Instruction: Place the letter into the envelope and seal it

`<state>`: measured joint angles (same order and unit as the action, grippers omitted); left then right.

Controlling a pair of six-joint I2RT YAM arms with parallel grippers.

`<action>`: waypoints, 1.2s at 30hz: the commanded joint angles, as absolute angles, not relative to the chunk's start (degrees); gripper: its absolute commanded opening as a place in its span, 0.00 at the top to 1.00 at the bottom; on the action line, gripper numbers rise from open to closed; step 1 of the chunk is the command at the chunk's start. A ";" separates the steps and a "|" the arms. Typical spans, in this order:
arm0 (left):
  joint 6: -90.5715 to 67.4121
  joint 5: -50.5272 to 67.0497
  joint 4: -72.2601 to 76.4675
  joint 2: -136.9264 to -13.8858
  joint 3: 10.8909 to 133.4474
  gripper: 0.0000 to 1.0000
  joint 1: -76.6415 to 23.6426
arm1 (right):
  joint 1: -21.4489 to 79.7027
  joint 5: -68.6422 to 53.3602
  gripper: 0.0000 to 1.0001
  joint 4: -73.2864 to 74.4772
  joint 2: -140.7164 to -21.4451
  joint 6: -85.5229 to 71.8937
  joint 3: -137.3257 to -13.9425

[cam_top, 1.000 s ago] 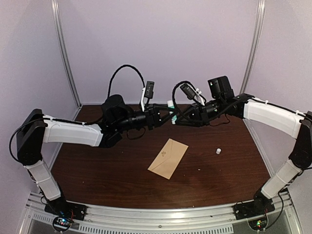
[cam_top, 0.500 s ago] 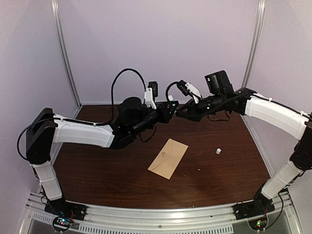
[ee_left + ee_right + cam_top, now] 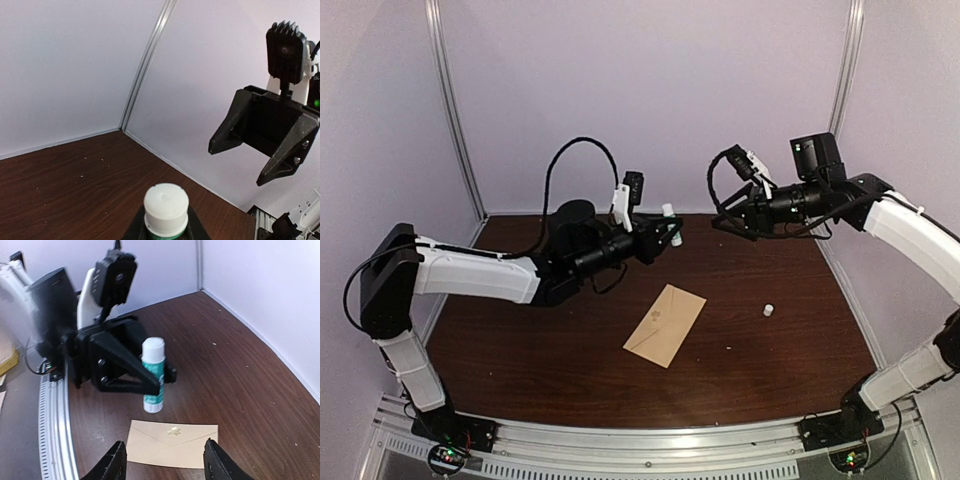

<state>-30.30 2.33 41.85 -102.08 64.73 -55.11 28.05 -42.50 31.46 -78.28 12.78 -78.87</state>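
A: Status?
B: The envelope (image 3: 665, 325) lies flat mid-table (image 3: 550, 370), flap folded down. No letter in view, so it's likely inside. Left gripper (image 3: 159, 382) is clamped on a glue stick (image 3: 153, 374), held above the table beyond the envelope. Right gripper (image 3: 166, 462) has its jaws apart, empty.
A: Sealed?
B: Can't tell. Small white cap (image 3: 768, 310) lies right of the envelope. My guess is gluing isn't done yet.

The envelope (image 3: 665, 325) lies flat mid-counter (image 3: 540, 370), a small cap (image 3: 768, 310) well apart to its right, while above and behind it the left end effector (image 3: 670, 232) holds a glue stick (image 3: 667, 212), with the right end effector (image 3: 722, 218) apart to its right.
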 commanded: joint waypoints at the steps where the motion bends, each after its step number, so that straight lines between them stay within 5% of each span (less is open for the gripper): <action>1: -26.34 26.72 46.02 -96.98 62.87 1.00 -51.49 | 27.25 -60.67 0.47 35.38 -78.60 19.12 -76.40; 8: -36.09 38.73 58.20 -100.26 62.23 1.00 -51.23 | 28.05 -70.13 0.47 37.69 -85.07 21.77 -79.41; 19: -41.85 39.94 64.32 -103.50 63.72 1.00 -51.33 | 32.54 -71.25 0.49 40.01 -88.56 23.03 -82.94; 36: -42.16 38.96 63.56 -104.57 64.51 1.00 -51.42 | 33.10 -71.73 0.77 37.48 -88.89 19.42 -82.34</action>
<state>-42.13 38.79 61.25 -103.63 62.67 -51.33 32.77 -70.61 39.16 -88.68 20.97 -81.56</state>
